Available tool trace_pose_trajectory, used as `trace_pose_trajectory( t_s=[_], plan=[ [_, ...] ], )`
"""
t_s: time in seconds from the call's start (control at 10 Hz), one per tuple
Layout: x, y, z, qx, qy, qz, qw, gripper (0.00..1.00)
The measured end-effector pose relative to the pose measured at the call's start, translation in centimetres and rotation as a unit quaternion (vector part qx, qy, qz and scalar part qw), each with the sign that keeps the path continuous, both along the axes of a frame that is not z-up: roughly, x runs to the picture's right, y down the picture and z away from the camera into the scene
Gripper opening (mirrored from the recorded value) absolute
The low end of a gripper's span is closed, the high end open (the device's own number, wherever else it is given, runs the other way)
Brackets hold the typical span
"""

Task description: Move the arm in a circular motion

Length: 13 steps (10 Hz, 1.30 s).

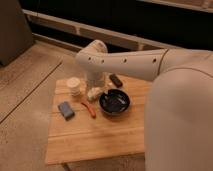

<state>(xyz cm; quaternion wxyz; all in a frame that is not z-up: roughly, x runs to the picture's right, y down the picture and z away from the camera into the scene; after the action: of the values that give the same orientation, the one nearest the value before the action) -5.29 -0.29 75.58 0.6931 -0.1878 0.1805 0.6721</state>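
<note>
The arm [130, 62] is very large and cream-white, with a row of small dark holes. It reaches in from the right across the far side of a wooden table [90, 137]. Its rounded elbow [92, 52] is above the table's far edge, and a short segment drops down from it. The gripper [95, 84] hangs at the end of that segment, high over the far middle of the table, well above a pale crumpled object [94, 93]. The arm's wide shoulder part [180, 125] fills the right of the view.
On the table are a black bowl [114, 101], a blue-grey sponge [65, 110], an orange-red stick-like item [89, 109], a cream round stack [74, 86] and a dark brown object [116, 80]. A speckled floor lies to the left; a dark wall with a rail runs behind.
</note>
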Motion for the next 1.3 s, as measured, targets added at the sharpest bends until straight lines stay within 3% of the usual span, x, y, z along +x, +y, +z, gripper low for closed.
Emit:
trace_pose_trajectory(
  t_s=[0.2, 0.4, 0.9, 1.1, 1.3],
  plan=[
    [-4.0, -2.5, 0.4, 0.016, -0.036, -0.059, 0.9975, 0.65],
    [-8.7, -4.1, 0.3, 0.026, -0.072, -0.118, 0.9901, 0.65],
    [-8.6, -4.4, 0.4, 0.026, -0.069, -0.120, 0.9900, 0.65],
    [-5.9, -7.3, 1.3, 0.034, -0.040, -0.090, 0.9946, 0.65],
    [-3.2, -10.9, 2.8, 0.041, -0.009, -0.078, 0.9961, 0.65]
  ],
)
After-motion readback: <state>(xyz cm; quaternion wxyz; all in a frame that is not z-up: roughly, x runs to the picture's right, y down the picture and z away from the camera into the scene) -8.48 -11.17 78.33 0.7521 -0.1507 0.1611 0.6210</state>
